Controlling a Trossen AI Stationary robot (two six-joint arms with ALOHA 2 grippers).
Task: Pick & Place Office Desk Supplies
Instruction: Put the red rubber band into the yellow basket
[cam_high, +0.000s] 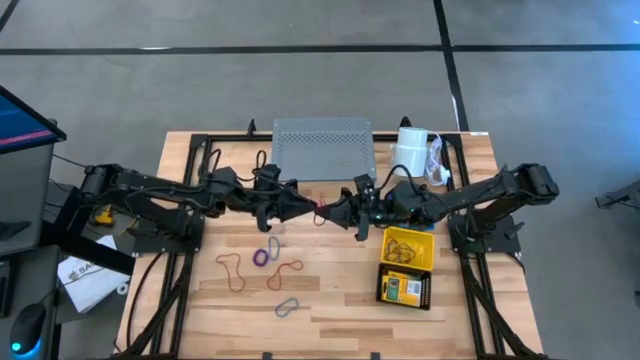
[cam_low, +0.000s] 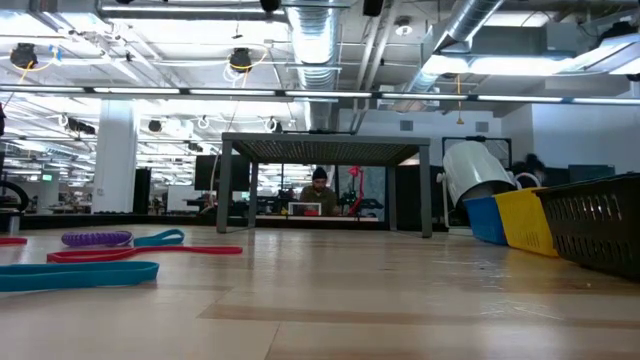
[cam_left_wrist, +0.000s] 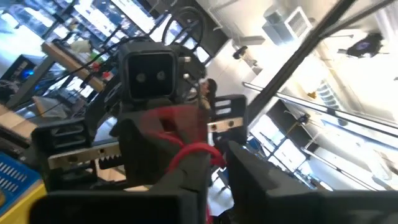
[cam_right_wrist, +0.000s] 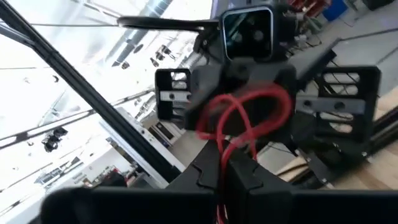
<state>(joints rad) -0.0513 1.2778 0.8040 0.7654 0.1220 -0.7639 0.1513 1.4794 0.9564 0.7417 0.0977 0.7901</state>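
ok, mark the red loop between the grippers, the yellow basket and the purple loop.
red loop (cam_right_wrist: 249, 109): right wrist view, on the loop's curve.
yellow basket (cam_high: 426, 262): high view, right rim.
purple loop (cam_low: 97, 239): low view, middle of its band.

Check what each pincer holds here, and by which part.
A red loop hangs between the two, above the table. The right pincer is shut on the loop's crossed strands at one end; the left pincer is opening at its other end.

Bright ceiling strip lights (cam_low: 300, 95) flood the scene evenly, throwing only soft shadows on the bench (cam_high: 330, 300), while both wrist views are smeared with motion blur and washed out by glare, and the nearest bench boards in the low view lie out of focus.
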